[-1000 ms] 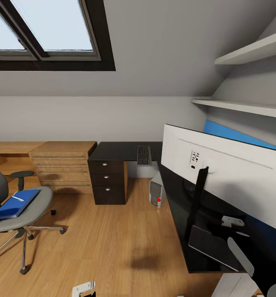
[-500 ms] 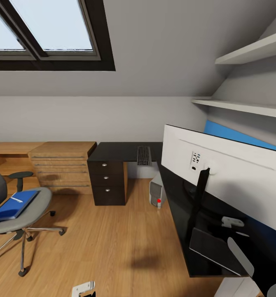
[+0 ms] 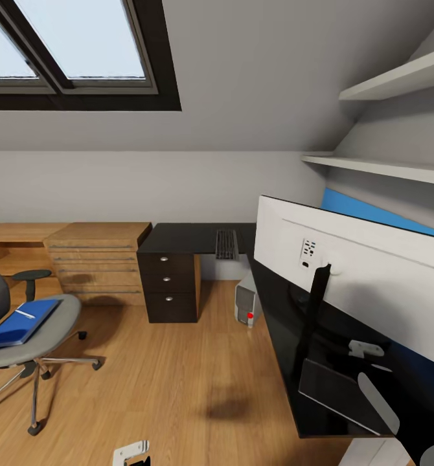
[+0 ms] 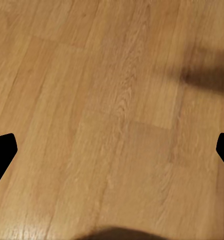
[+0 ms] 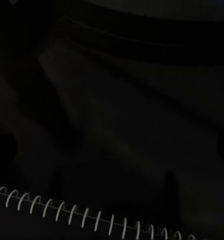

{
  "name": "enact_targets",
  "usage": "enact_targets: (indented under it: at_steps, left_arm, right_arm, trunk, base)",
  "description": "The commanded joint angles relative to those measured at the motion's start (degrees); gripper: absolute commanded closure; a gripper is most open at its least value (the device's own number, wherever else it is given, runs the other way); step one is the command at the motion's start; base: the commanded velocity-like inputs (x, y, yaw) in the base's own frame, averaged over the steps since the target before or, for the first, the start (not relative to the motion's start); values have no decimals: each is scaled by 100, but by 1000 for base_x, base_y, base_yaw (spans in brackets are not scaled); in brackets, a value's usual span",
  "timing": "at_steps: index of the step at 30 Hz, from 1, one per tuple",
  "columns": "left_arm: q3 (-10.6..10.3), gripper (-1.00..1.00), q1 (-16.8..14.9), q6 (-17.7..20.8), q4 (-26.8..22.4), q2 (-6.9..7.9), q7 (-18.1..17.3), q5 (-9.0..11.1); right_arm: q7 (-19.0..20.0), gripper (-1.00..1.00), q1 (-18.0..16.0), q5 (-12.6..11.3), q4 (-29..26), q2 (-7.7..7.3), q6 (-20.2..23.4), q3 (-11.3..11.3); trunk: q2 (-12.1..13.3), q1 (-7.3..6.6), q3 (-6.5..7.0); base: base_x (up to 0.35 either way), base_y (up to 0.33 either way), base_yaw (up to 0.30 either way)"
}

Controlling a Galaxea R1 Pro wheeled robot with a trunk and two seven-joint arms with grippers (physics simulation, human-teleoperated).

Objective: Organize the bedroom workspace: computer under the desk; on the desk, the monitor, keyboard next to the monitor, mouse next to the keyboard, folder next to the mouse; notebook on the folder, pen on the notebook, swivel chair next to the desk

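The folder (image 3: 19, 321) is seen on the swivel chair (image 3: 29, 336) at eight o'clock; left claw (image 4: 112, 150) released, right claw's state cannot be told.

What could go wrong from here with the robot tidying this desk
The folder lies on the chair, which stands on castors, so a careless grab may roll it away. The white pen lies loose on the folder and could slide off if it tilts. The right gripper is close to the monitor stem above the desk, so a fast swing might knock the screen.
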Motion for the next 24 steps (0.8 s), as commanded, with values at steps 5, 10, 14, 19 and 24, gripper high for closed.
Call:
enact_targets:
  at_steps: [5,10,14,19,24]
  left_arm:
    - [10,-100,-3,-25,-3,-11,13,31]
    - [10,-100,-3,-25,-4,-12,17,31]
    - [10,-100,-3,-24,-4,-15,19,31]
    - [14,-100,-3,-20,-5,-9,19,31]
    - [12,-100,-3,-19,-5,-8,22,31]
  right_arm:
    - [-51,-100,-5,-67,39,-9,10,31]
    - [-43,-100,-6,-74,50,-9,8,31]
    - [-41,-100,-5,-77,50,-9,7,31]
    - [-40,-100,-6,-76,52,-12,5,31]
    - [-40,-100,-5,-76,53,-9,8,31]
  trunk:
    - [-206,110,-97]
    - [-406,220,-187]
    - [-567,308,-258]
    - [-687,374,-312]
    - [-687,374,-312]
  base:
    - [1,0,0]
    - [0,0,0]
    - [0,0,0]
    - [0,0,0]
    - [0,0,0]
